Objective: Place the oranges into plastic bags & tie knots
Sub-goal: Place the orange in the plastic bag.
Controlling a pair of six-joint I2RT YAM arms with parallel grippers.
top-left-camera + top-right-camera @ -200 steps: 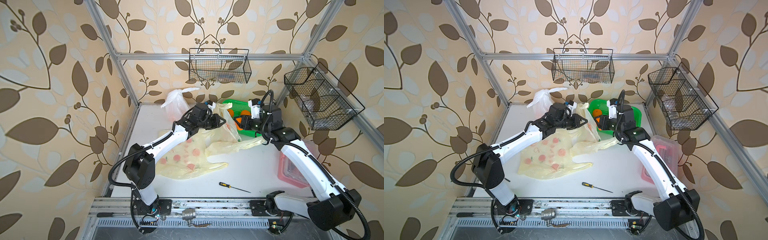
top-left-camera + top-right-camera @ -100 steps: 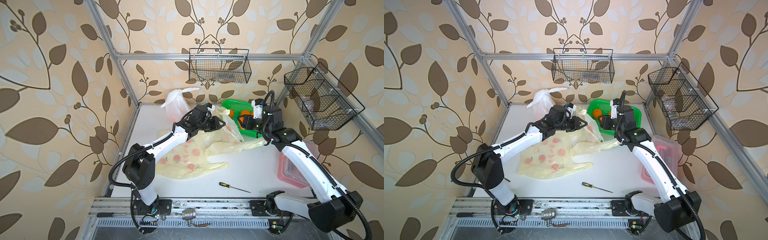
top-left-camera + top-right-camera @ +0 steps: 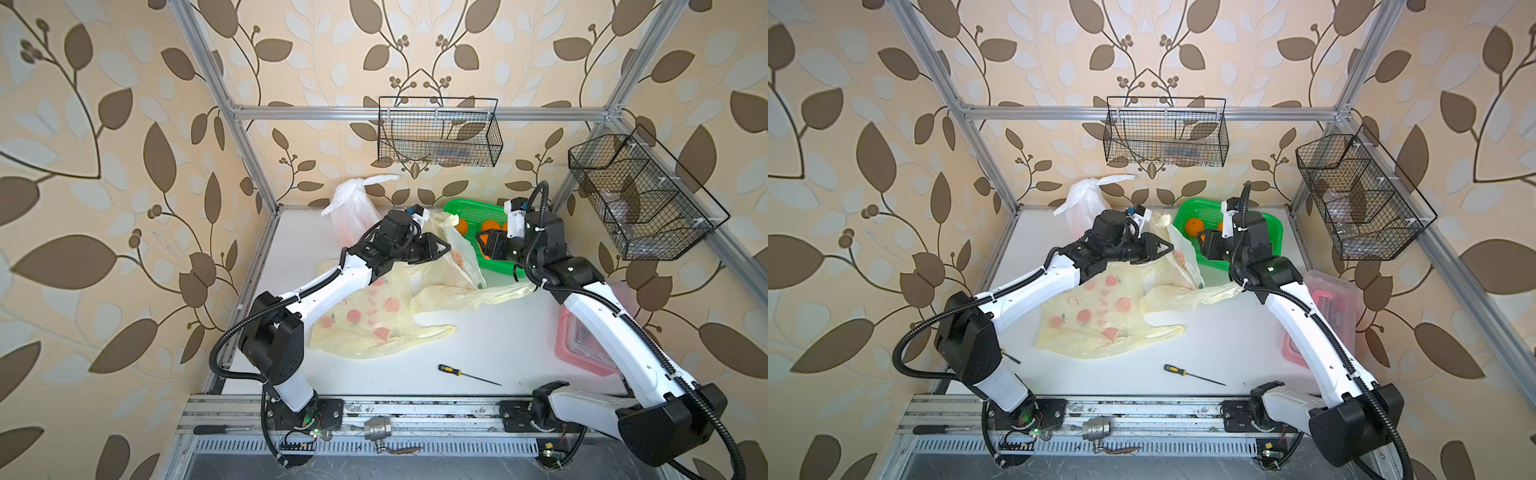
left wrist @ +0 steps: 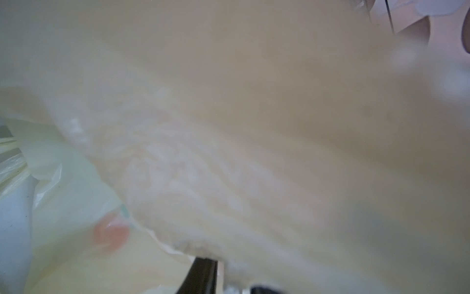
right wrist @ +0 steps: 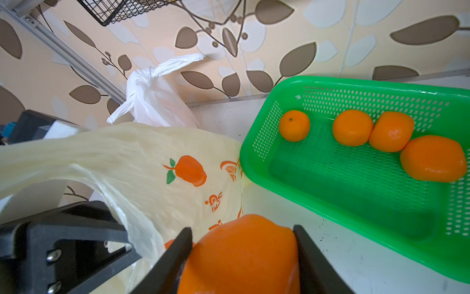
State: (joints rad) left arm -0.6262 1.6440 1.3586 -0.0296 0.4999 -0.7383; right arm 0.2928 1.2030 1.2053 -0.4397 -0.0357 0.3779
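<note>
**Top views**
- Left gripper [image 3: 445, 248]: fingers drawn together on the film of the raised yellow bag [image 3: 461, 259]. The bag stands up just ahead of the tips. Its tail trails across the table [image 3: 478, 332] towards the right forearm.
- Right gripper [image 3: 484, 245]: faces the left gripper at close range, with the raised bag between the two.
- Green basket [image 3: 473, 210]: directly behind the right gripper, with loose oranges [image 3: 461, 226] inside.
- White bag [image 3: 353, 212]: beside the left gripper's wrist on the wall side, closed by a knot [image 3: 362, 183].
- Flat yellow bag [image 3: 365, 324]: lies under the left forearm, fruit prints showing.
- Screwdriver [image 3: 467, 375]: well back from both grippers, near the arm bases.
- Clear box [image 3: 582, 345], pink-trimmed: beside the right forearm.

**Left wrist view**
- Blurred pale yellow film fills the lens.
- One dark finger [image 4: 202, 275] shows at the edge.
- The gap between the fingers cannot be seen here.

**Right wrist view**
- Right gripper: both fingers are pressed against the sides of the held orange [image 5: 241, 259].
- Raised yellow bag: just ahead of the gripper and to one side, orange prints facing it.
- Green basket: ahead on the other side, holding four loose oranges. Three touch in a row and one sits apart.
- White bag: beyond the raised bag, two strap ends sticking out of its knot.
</note>
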